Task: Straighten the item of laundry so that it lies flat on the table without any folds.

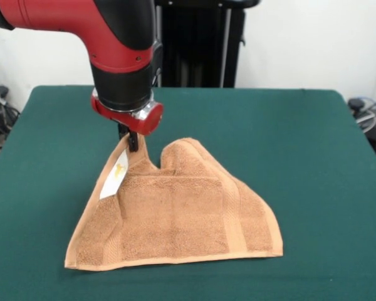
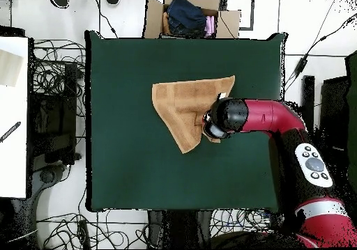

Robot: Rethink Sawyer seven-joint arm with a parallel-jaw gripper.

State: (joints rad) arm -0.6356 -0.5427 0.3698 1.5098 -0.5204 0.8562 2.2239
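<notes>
In the front view, the towel is seen lifted at one corner, which is pinched by the gripper, while its lower edge rests on the table. From overhead, the towel is found near the table's middle, partly covered by the arm.

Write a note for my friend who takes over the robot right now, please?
Gripper: jaws shut on one corner of the orange-tan hand towel, holding it lifted off the green table.
Towel: near the middle of the table; its front edge lies on the cloth, the rest slopes up to the held corner, with a second hump beside it. The white label shows on the raised side.
Done: corner grasped and raised.
Left: pull the towel out, lay it flat, smooth out the folds.
</notes>
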